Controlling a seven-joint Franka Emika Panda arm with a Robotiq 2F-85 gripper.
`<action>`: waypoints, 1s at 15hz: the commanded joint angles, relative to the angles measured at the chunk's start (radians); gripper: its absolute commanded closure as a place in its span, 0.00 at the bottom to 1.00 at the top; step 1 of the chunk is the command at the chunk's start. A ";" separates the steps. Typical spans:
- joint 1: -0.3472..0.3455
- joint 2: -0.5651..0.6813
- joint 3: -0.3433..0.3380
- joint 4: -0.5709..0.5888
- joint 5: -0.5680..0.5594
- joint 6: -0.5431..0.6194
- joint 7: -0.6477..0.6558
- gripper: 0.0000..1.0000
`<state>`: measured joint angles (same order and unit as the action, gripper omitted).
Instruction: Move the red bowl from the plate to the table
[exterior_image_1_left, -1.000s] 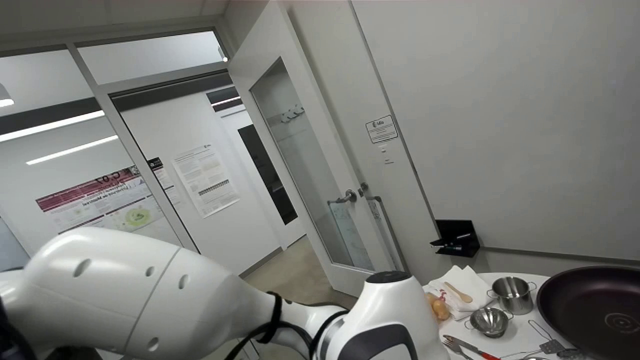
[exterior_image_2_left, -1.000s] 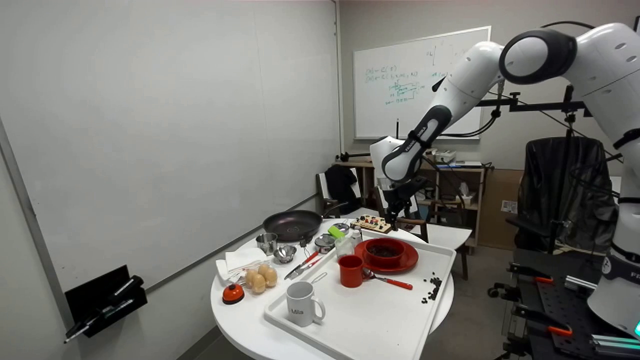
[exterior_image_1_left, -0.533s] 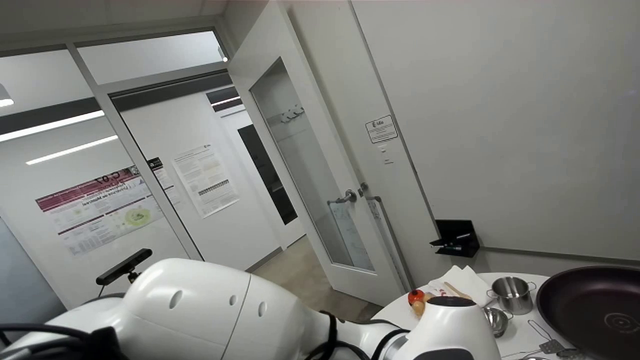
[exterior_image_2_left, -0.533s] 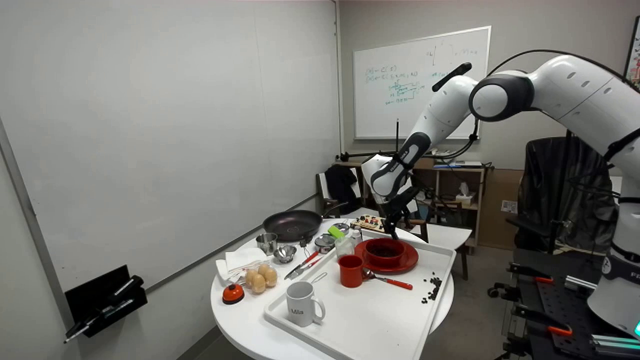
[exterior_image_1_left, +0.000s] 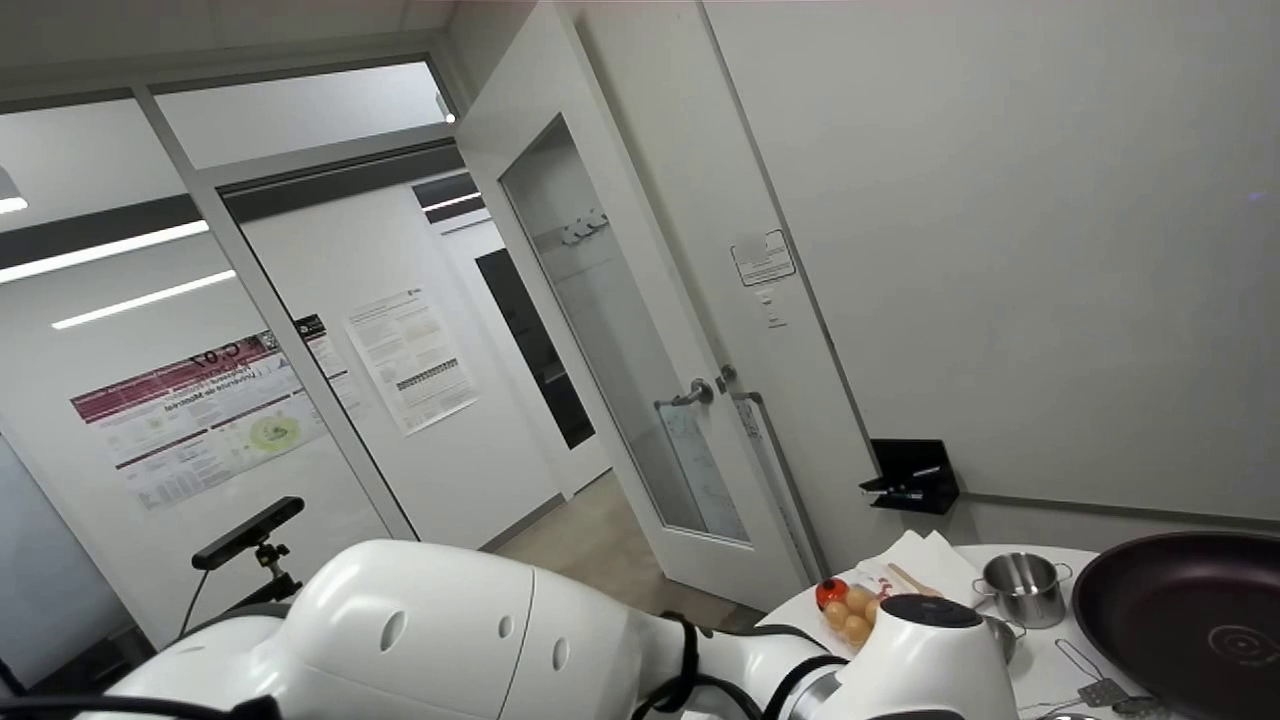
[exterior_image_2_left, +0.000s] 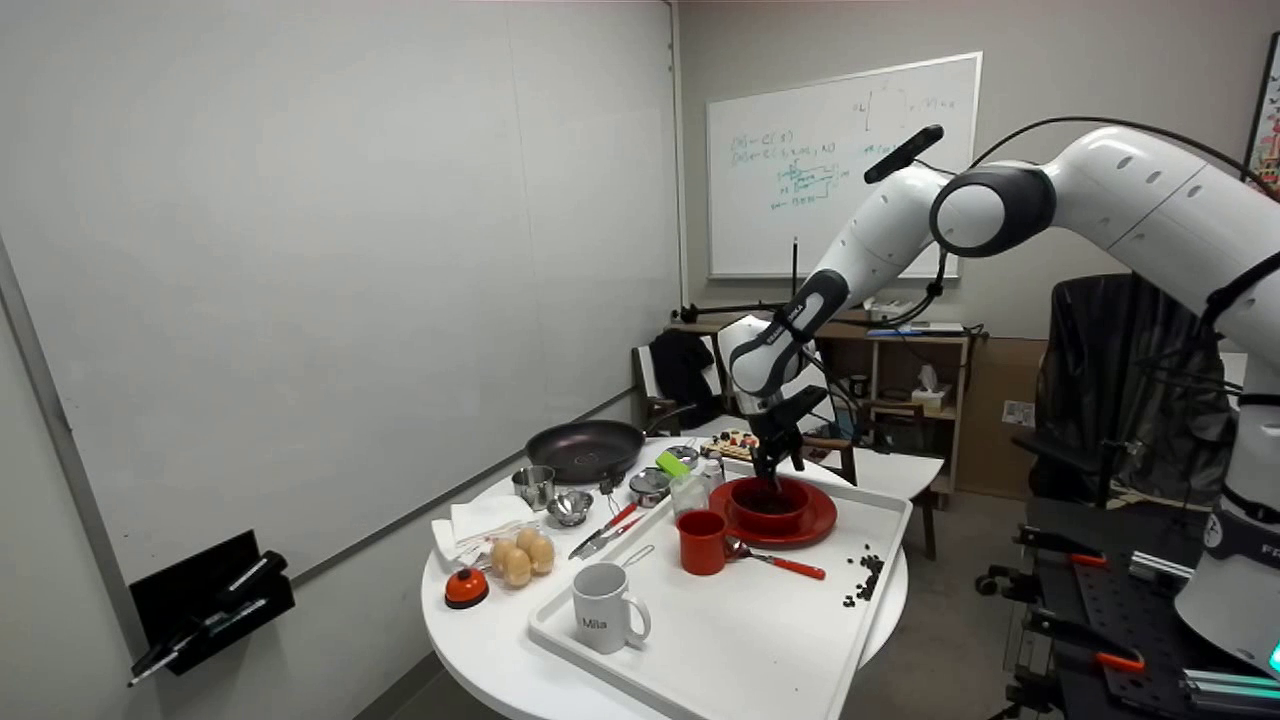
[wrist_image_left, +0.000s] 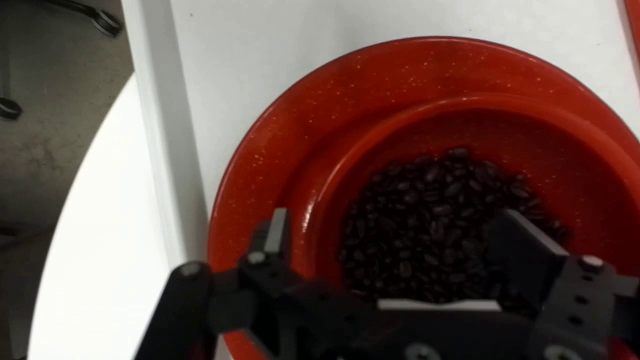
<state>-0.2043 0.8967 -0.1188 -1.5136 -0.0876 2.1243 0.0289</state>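
The red bowl (exterior_image_2_left: 768, 520) holds dark beans and sits on the red plate (exterior_image_2_left: 822, 522), which lies on a white tray (exterior_image_2_left: 740, 630). The white round table (exterior_image_2_left: 480, 640) is under the tray; its edge shows in the wrist view (wrist_image_left: 110, 225). My gripper (exterior_image_2_left: 784, 474) is open at the bowl's far side. In the wrist view, the open gripper (wrist_image_left: 402, 231) has one finger outside the bowl's rim (wrist_image_left: 345, 160), above the plate (wrist_image_left: 280, 135). Its other finger is over the beans inside the bowl. Whether either finger touches the bowl, I cannot tell.
A red mug (exterior_image_2_left: 702, 545), a spoon (exterior_image_2_left: 790, 567), a glass (exterior_image_2_left: 690, 495) and a white mug (exterior_image_2_left: 602, 607) stand near on the tray. Loose beans (exterior_image_2_left: 868, 580) lie at its right. A pan (exterior_image_2_left: 585, 450), steel bowls (exterior_image_2_left: 570, 507) and eggs (exterior_image_2_left: 520, 555) are on the table.
The arm has come down, and my gripper has moved down to the bowl's far rim. The bowl and plate have not moved.
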 joint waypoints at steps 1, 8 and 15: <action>-0.013 0.010 0.018 0.006 0.035 -0.001 -0.052 0.00; -0.072 0.040 -0.003 0.039 0.158 -0.042 0.025 0.00; -0.119 0.050 -0.013 0.046 0.202 -0.029 0.039 0.00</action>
<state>-0.3177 0.9245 -0.1296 -1.5055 0.0826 2.1105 0.0552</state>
